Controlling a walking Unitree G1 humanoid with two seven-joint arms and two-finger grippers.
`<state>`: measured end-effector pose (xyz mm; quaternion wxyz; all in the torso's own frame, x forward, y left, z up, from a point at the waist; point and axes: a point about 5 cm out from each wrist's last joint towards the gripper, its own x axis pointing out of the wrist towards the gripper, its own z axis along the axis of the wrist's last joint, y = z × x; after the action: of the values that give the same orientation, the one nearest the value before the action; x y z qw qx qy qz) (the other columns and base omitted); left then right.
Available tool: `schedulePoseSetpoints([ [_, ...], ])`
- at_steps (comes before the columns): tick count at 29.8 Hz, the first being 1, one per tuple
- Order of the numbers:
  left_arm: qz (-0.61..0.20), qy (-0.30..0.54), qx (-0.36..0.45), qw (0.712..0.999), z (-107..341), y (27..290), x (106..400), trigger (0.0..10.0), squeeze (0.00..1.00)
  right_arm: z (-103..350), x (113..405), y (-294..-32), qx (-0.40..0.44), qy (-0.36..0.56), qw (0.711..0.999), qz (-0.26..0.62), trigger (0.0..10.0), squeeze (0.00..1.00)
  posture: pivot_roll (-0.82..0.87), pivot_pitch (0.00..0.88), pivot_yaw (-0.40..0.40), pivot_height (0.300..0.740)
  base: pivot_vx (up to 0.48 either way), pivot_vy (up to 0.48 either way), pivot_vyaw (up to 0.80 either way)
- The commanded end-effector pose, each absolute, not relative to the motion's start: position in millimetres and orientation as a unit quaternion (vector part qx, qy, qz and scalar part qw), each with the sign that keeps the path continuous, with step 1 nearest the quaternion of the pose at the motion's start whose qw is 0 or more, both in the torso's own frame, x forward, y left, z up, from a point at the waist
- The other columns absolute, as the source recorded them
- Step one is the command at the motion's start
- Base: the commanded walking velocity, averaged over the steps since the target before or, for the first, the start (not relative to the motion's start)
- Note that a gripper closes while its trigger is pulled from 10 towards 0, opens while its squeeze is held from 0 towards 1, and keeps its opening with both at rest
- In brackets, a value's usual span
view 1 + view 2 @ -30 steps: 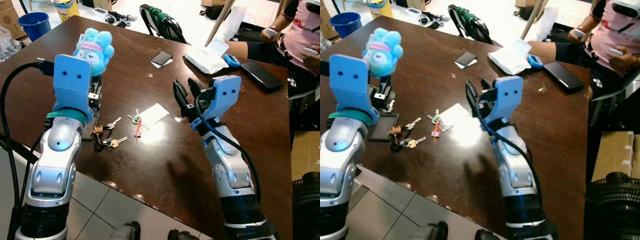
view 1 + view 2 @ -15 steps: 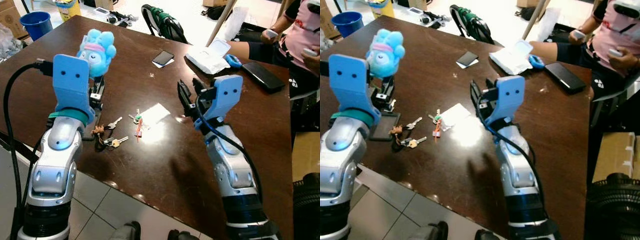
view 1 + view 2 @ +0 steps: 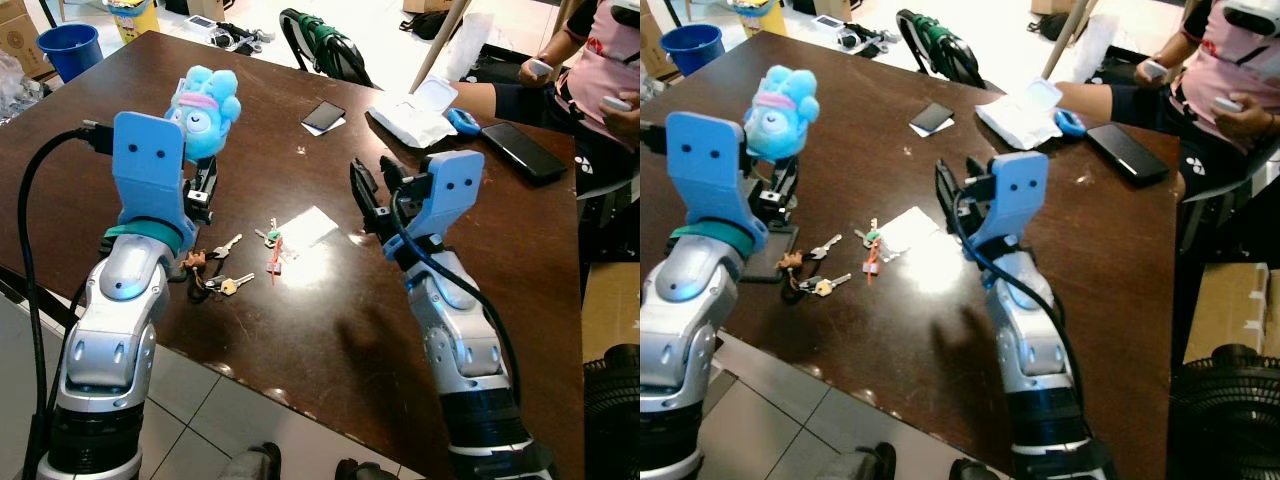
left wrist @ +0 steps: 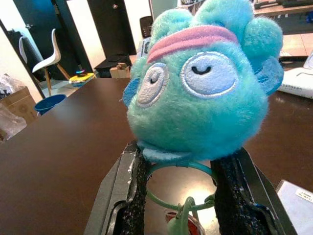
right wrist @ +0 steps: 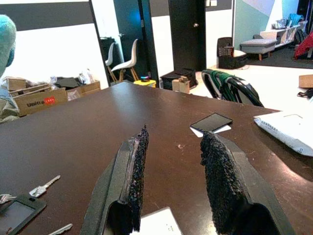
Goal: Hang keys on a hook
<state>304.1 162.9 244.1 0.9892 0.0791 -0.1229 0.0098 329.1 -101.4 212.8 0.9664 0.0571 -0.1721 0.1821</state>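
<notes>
Since a second ago the left gripper (image 4: 178,196) has carried the plush toy (image 3: 205,108) a little lower, while the right gripper (image 5: 171,196) has barely shifted; the keys on the table lie as they did

The left jaws are clenched on the toy's base, where a green ring (image 4: 178,183) hangs between the fingers (image 4: 230,196); something green and red dangles from that ring, though the wrist view cuts it off and I cannot tell whether it is a key; the right jaws stand released and empty above the table, near a white slip of paper (image 3: 307,227)

Two lots of keys lie on the table between the arms: a bunch (image 3: 222,283) beside a dark card holder (image 3: 765,262), and a smaller set with a red tag (image 3: 273,247) just beside the paper; no hook can be made out in these views

The risk, as I judge it, is that the toy is soft and held only at its base, so it may tip or slip out when the arm swings; the dangling ring may also swing and miss a hook; and the loose keys on the table could be left behind if the toy's set is not the one meant
</notes>
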Motion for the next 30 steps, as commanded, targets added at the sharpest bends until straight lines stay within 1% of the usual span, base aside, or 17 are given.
schedulePoseSetpoints([
  [1,0.013,-0.11,0.085,0.99,238.8,164.5,305.0,10.0,0.0,211.1,328.6,-100.0,0.055,-0.17,0.967,0.184,10.0,0.0,0.12,0.062,0.1,0.74,-0.322,0.0,0.0],
  [30,0.013,-0.11,0.088,0.99,239.4,165.1,306.1,10.0,0.0,211.6,329.5,-98.4,0.042,-0.17,0.967,0.187,10.0,0.0,0.12,0.063,0.101,0.74,-0.316,0.0,0.0],
])
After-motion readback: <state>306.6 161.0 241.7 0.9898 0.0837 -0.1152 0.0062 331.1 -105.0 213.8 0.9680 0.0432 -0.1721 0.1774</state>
